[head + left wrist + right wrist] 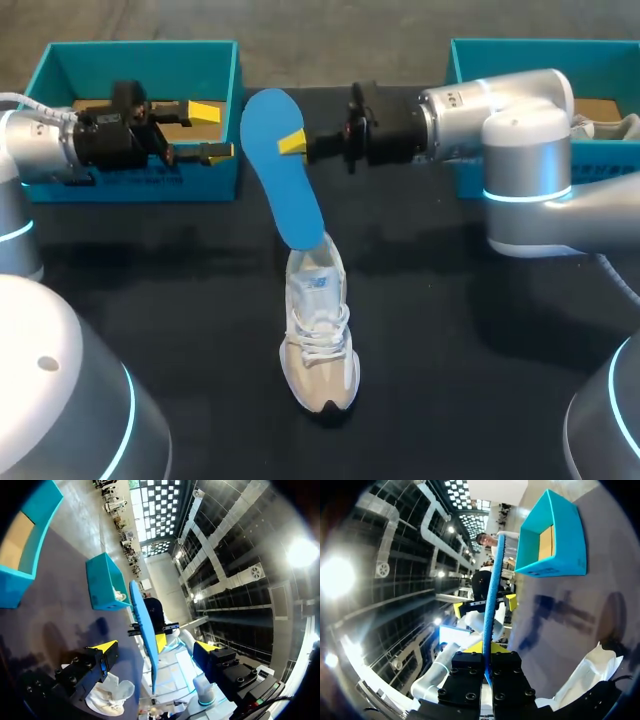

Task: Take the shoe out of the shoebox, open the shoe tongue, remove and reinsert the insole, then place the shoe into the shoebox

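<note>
Blue insole (285, 195) pinched in right end effector (292, 144), left end effector (212, 132) released beside it.

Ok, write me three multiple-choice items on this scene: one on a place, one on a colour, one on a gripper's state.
1. Where does the shoe stand?
A) on a shelf
B) on the black table
C) in a drawer

2. What colour is the insole?
A) blue
B) white
C) yellow

3. The right gripper is:
A) open, touching nothing
B) shut on the shoe
C) shut on the insole

Answers: 1 B, the shoe's sole rests on the table; 2 A, the insole is blue all over; 3 C, the right wrist view shows the insole clamped between both fingers.
</note>
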`<state>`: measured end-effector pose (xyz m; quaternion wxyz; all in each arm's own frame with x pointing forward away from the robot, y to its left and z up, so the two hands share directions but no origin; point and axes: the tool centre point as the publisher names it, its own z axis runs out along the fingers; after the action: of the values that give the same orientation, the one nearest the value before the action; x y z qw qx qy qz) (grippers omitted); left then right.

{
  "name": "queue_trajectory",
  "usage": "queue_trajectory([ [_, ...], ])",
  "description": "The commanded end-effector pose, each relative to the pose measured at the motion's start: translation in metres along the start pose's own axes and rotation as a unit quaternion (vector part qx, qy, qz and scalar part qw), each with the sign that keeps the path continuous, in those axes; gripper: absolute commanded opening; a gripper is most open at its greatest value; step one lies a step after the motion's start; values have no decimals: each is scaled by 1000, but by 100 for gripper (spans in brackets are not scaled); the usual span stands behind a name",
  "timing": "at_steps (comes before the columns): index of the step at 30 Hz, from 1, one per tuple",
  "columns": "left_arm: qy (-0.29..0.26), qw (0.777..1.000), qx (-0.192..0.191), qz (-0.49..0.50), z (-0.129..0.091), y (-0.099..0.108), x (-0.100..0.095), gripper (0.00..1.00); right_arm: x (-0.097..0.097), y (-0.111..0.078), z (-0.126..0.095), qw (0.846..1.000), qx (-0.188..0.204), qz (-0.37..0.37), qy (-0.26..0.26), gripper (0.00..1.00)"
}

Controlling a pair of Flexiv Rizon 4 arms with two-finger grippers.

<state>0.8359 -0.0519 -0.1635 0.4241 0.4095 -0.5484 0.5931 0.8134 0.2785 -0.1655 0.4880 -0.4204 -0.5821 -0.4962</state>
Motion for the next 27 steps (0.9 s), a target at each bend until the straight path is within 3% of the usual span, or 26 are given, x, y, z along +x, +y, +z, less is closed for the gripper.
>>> queue_trajectory([
  [1,5,1000,0,-2,10,-2,-3,100,-6,5,5,1000,3,0,4,0],
  [5,7,1000,0,-1,26,-2,-5,100,-4,4,7,1000,-2,-1,2,0],
  [8,7,1000,7,-2,33,-4,-8,73,-2,4,7,1000,-5,-4,1,0],
  [9,7,1000,7,-2,34,-4,-8,71,-2,4,6,1000,-5,-4,1,0],
  [11,2,1000,15,-2,36,-5,-9,48,-1,4,6,1000,-8,-7,-3,0],
  [18,0,1000,22,-2,39,-9,-12,28,-2,4,4,1000,-11,-9,-2,0],
  [27,5,1000,12,-5,47,-5,-13,24,-3,3,2,1000,-15,-10,-1,0],
])
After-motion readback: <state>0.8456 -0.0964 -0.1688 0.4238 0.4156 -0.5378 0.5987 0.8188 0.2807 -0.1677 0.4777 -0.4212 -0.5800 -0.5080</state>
